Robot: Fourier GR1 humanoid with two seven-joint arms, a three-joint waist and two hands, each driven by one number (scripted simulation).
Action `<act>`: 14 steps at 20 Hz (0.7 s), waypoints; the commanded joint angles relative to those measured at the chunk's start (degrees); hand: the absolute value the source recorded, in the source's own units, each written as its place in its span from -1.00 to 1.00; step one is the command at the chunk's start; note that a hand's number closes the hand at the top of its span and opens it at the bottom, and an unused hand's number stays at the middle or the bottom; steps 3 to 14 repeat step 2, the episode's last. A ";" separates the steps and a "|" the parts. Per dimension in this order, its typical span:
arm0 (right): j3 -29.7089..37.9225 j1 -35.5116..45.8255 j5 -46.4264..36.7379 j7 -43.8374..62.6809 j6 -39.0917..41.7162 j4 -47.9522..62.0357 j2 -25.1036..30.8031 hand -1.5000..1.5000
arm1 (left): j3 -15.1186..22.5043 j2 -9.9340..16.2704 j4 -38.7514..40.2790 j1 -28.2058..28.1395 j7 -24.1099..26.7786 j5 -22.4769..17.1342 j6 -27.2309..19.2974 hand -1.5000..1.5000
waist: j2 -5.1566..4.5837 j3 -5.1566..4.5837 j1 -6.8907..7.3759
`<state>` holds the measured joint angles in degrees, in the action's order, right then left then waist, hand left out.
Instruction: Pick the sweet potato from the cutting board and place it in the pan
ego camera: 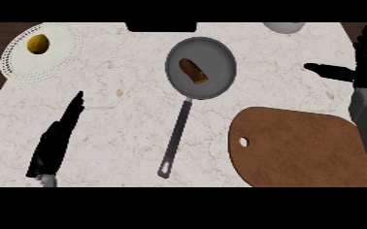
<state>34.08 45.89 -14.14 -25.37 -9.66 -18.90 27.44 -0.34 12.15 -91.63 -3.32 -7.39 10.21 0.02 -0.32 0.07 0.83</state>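
The sweet potato (194,72), brown and stubby, lies inside the grey pan (219,53), whose long handle runs down toward the lower middle. The brown cutting board (301,148) at the lower right has nothing on it. My left hand (56,140) rests at the lower left with its fingers straight, pointing up and right. My right hand (342,72) shows at the right edge, above the board and right of the pan, fingers stretched out to the left and holding nothing.
A white lacy plate (57,60) at the upper left carries a yellow lemon (39,44). A pale bowl (285,26) peeks in at the top right. A dark block (161,26) sits at the top middle edge of the marble counter.
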 commanded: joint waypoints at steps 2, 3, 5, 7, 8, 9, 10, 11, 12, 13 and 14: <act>-2.09 -3.26 1.37 1.20 4.65 -2.41 1.50 -1.00 | 1.86 -2.89 -2.35 -2.92 -0.35 2.33 -1.96 0.00 | 0.30 -0.05 -0.41; -2.09 -3.26 1.37 1.20 4.65 -2.41 1.50 -1.00 | 1.86 -2.89 -2.35 -2.92 -0.35 2.33 -1.96 0.00 | 0.30 -0.05 -0.41; -2.09 -3.26 1.37 1.20 4.65 -2.41 1.50 -1.00 | 1.86 -2.89 -2.35 -2.92 -0.35 2.33 -1.96 0.00 | 0.30 -0.05 -0.41; -2.09 -3.26 1.37 1.20 4.65 -2.41 1.50 -1.00 | 1.86 -2.89 -2.35 -2.92 -0.35 2.33 -1.96 0.00 | 0.30 -0.05 -0.41; -2.09 -3.26 1.37 1.20 4.65 -2.41 1.50 -1.00 | 1.86 -2.89 -2.35 -2.92 -0.35 2.33 -1.96 0.00 | 0.30 -0.05 -0.41; -2.09 -3.26 1.37 1.20 4.65 -2.41 1.50 -1.00 | 1.86 -2.89 -2.35 -2.92 -0.35 2.33 -1.96 0.00 | 0.30 -0.05 -0.41; -2.09 -3.26 1.37 1.20 4.65 -2.41 1.50 -1.00 | 1.86 -2.89 -2.35 -2.92 -0.35 2.33 -1.96 0.00 | 0.30 -0.05 -0.41; -2.09 -3.26 1.37 1.20 4.65 -2.41 1.50 -1.00 | 1.86 -2.89 -2.35 -2.92 -0.35 2.33 -1.96 0.00 | 0.30 -0.05 -0.41; -2.09 -3.26 1.37 1.20 4.65 -2.41 1.50 -1.00 | 1.86 -2.89 -2.35 -2.92 -0.35 2.33 -1.96 0.00 | 0.30 -0.05 -0.41; -2.09 -3.26 1.37 1.20 4.65 -2.41 1.50 -1.00 | 1.86 -2.89 -2.35 -2.92 -0.35 2.33 -1.96 0.00 | 0.30 -0.05 -0.41; -2.09 -3.26 1.37 1.20 4.65 -2.41 1.50 -1.00 | 1.86 -2.89 -2.35 -2.92 -0.35 2.33 -1.96 0.00 | 0.30 -0.05 -0.41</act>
